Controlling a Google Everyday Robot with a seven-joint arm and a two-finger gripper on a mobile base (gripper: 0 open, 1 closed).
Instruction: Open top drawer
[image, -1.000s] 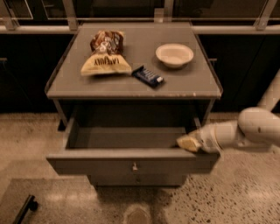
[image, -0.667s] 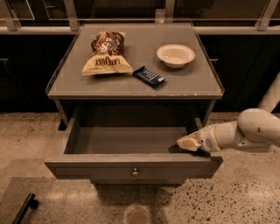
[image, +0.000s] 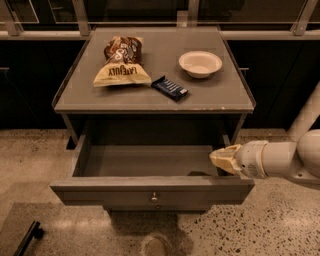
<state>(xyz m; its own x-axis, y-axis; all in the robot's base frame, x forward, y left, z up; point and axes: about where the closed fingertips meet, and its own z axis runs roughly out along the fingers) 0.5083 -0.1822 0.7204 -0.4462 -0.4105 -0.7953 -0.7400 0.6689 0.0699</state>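
Observation:
The top drawer of the grey cabinet stands pulled far out toward me, its grey inside showing bare. Its flat front panel carries one small round metal knob at centre. My gripper on the white arm reaches in from the right and sits over the drawer's right inner corner, just behind the front panel. It holds nothing that I can see. Lower drawers are hidden under the open one.
On the cabinet top lie a chip bag, a dark snack bar and a white bowl. A railing runs along the back. A dark bar lies on the speckled floor at lower left.
The drawer has slid a little farther out toward me. The gripper has risen off the drawer's right inner corner.

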